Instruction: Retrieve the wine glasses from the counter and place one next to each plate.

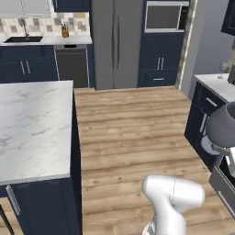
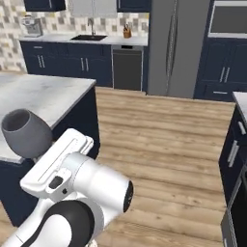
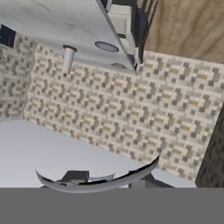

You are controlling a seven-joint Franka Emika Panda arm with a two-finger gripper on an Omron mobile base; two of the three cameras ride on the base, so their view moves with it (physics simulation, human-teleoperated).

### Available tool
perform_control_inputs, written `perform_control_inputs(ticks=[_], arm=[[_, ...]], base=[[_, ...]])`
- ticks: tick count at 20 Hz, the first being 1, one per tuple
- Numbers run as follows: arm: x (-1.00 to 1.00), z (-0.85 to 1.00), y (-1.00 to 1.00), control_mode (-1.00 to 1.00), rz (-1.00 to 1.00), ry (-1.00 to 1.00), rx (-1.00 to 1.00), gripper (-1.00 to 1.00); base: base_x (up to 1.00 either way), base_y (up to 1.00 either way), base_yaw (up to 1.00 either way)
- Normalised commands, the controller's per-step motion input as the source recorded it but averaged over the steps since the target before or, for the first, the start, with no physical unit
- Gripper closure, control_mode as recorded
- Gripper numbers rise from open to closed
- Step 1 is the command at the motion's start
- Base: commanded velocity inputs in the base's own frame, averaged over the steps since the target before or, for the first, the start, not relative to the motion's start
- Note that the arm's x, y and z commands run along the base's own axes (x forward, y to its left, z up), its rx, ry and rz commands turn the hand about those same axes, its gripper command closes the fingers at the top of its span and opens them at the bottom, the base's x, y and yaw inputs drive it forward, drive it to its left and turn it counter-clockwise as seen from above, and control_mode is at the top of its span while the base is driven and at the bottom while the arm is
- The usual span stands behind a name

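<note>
Left to right — marble island worktop [image 2: 43, 96], then wine glass [image 2: 26, 132] raised in the air above its near edge, bowl tipped on its side and rim [image 3: 98, 181] arcing just above the tool's [image 3: 105, 183] fingertips — clenched on wine glass.

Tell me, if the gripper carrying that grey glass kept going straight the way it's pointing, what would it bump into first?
Probably the tiled wall: in the hand view, past the wine glass rim, it lies straight ahead. How far off is hard to judge.
</note>
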Motion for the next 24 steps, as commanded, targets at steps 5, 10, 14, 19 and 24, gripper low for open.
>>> perform_control_inputs(ticks=[5, 10, 14, 19, 24], arm=[[0.0, 0.0, 0.0, 1.0, 0.0, 0.0, 0.0, 1.0], [0.0, 0.0, 0.0, 1.0, 0.0, 0.0, 0.0, 1.0], [0.0, 0.0, 0.0, 1.0, 0.0, 0.0, 0.0, 1.0], [0.0, 0.0, 0.0, 1.0, 0.0, 0.0, 0.0, 1.0], [0.0, 0.0, 0.0, 1.0, 0.0, 0.0, 0.0, 1.0]], base=[[-1.0, 0.88, -0.12], [-1.0, 0.95, 0.0], [-0.24, 1.0, 0.0], [0.56, 1.0, 0.0], [0.63, 1.0, -0.04]])
